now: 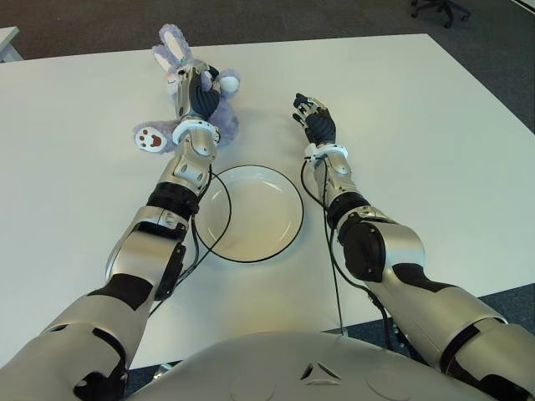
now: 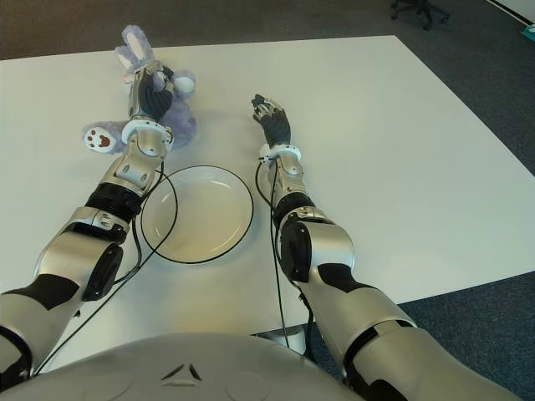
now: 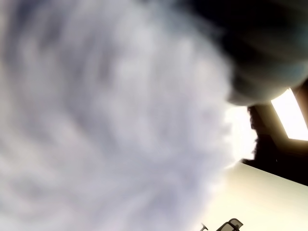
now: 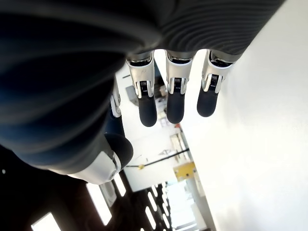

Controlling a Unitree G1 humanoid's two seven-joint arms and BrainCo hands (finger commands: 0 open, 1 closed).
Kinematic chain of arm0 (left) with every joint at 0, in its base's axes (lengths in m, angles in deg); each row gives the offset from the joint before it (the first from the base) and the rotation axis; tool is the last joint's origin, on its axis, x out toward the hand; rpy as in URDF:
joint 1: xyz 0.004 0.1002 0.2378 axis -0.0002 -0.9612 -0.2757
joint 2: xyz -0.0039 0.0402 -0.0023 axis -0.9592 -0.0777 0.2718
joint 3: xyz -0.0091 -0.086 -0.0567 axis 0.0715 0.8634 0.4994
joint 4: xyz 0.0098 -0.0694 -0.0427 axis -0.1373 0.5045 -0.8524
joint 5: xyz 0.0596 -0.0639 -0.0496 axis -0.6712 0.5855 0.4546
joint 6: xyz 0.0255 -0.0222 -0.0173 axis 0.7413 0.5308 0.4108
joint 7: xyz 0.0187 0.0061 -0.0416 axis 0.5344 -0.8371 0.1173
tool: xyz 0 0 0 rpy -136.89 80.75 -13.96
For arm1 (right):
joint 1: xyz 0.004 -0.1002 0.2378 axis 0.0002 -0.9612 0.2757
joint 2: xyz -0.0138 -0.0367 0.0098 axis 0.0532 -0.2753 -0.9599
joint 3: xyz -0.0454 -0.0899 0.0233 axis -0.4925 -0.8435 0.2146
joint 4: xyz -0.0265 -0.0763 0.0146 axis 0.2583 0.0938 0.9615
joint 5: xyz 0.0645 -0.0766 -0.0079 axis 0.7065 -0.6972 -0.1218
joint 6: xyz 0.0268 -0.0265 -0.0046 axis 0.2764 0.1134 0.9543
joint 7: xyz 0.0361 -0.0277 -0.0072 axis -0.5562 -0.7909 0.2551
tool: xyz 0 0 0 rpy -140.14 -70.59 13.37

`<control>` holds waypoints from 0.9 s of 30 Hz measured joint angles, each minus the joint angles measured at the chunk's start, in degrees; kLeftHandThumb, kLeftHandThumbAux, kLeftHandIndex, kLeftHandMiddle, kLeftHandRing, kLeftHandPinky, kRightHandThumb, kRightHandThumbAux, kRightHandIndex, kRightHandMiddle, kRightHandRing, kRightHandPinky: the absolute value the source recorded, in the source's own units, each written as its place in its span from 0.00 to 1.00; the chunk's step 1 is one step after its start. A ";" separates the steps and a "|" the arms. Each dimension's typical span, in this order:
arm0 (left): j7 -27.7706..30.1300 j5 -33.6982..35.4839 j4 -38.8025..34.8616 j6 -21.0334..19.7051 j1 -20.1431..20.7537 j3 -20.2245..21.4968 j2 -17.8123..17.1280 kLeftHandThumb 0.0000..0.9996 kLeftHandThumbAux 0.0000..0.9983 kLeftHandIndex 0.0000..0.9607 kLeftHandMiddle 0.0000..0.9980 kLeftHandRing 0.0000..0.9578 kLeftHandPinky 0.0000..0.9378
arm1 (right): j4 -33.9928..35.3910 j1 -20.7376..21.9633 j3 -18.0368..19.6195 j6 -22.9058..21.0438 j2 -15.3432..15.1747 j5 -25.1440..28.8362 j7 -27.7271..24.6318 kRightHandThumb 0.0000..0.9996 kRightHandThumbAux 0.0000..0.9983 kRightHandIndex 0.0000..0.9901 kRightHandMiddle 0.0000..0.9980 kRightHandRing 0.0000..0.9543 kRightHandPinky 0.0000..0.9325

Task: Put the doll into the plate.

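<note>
One doll [image 1: 194,98]: a lilac plush rabbit with two ears, lying on the white table [image 1: 435,150] toward its far edge, left of centre. One brown-padded foot sole faces up at its near-left side.

One plate [image 1: 284,224]: white, dark-rimmed, round, empty, nearer the table's front edge than the doll, apart from it.

Two hands. Left hand [image 1: 197,90]: laid over the doll's body, fingers bent down into the plush; its wrist view is filled with blurred lilac fur, so whether the fingers fully close on the doll cannot be told. Right hand [image 1: 314,117]: over bare table right of the doll, beyond the plate's right rim, fingers [image 4: 175,101] loosely extended, holding nothing.

Doll's face hidden by the left hand. One chair base [image 1: 441,8], cut off, beyond the table's far right corner.
</note>
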 measured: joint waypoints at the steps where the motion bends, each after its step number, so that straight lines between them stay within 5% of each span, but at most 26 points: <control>1: 0.02 0.00 -0.18 -0.09 -0.06 0.07 0.01 0.73 0.69 0.46 0.81 0.85 0.88 | -0.01 0.00 -0.02 0.00 0.00 0.00 0.00 0.70 0.73 0.41 0.16 0.12 0.13; 27: 0.65 -0.08 -3.76 -3.06 -1.22 1.07 0.29 0.73 0.69 0.46 0.81 0.85 0.88 | -0.15 -0.06 -0.44 -0.03 -0.02 -0.04 0.73 0.70 0.73 0.41 0.17 0.14 0.14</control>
